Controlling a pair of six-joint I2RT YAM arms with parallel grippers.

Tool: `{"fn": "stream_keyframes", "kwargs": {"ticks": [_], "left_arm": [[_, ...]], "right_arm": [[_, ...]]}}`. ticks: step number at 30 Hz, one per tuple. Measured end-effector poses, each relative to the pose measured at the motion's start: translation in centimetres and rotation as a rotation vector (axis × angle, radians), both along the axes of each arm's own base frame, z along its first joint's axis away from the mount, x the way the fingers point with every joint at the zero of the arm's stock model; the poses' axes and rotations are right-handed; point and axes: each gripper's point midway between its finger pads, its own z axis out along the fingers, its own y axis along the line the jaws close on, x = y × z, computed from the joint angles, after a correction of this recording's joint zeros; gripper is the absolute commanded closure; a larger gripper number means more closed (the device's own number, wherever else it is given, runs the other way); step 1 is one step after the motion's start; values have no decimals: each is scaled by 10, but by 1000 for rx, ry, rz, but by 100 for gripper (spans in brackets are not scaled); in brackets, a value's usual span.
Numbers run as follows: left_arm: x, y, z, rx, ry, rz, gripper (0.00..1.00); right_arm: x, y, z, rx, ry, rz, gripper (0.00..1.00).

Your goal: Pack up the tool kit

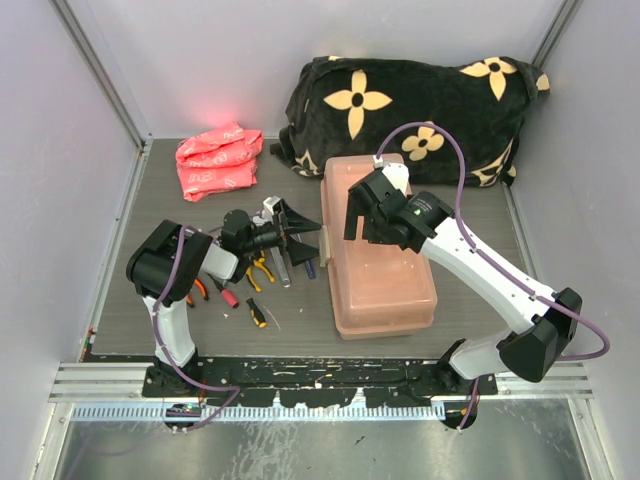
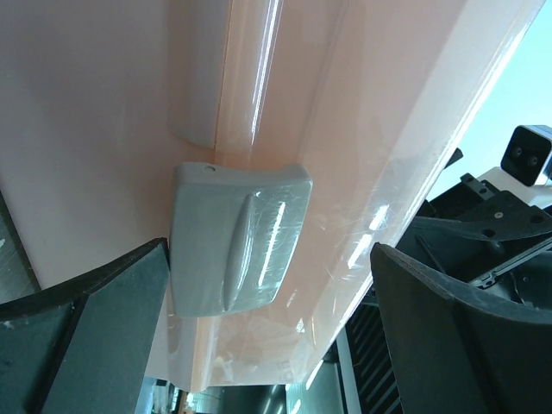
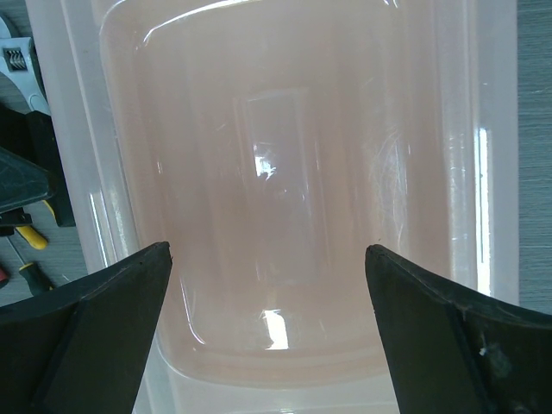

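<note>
Lid-opening step I reckon: empty left gripper (image 2: 269,248) gapes at the latch (image 2: 233,246), needs to flip it next, right gripper (image 3: 267,250) open and empty over the lid (image 3: 276,155)

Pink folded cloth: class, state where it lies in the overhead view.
The pink folded cloth lies far left on the table in the top view, left of the black flowered blanket, beyond the loose tools.

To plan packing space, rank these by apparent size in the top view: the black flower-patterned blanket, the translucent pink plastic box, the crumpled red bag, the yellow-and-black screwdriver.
1. black flower-patterned blanket
2. translucent pink plastic box
3. crumpled red bag
4. yellow-and-black screwdriver
</note>
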Motion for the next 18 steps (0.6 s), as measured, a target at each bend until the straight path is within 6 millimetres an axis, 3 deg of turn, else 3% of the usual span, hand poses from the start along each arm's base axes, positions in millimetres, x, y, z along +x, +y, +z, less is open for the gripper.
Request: {"fn": "stream_keyframes", "kwargs": {"ticks": [9,18], "left_arm": [[0,1,-1,-3,-3,5,2],[14,24,6,-27,-5,56,2]], "right_arm": [[0,0,0,1,-1,0,0],[0,0,0,0,-1,0,0]]}}
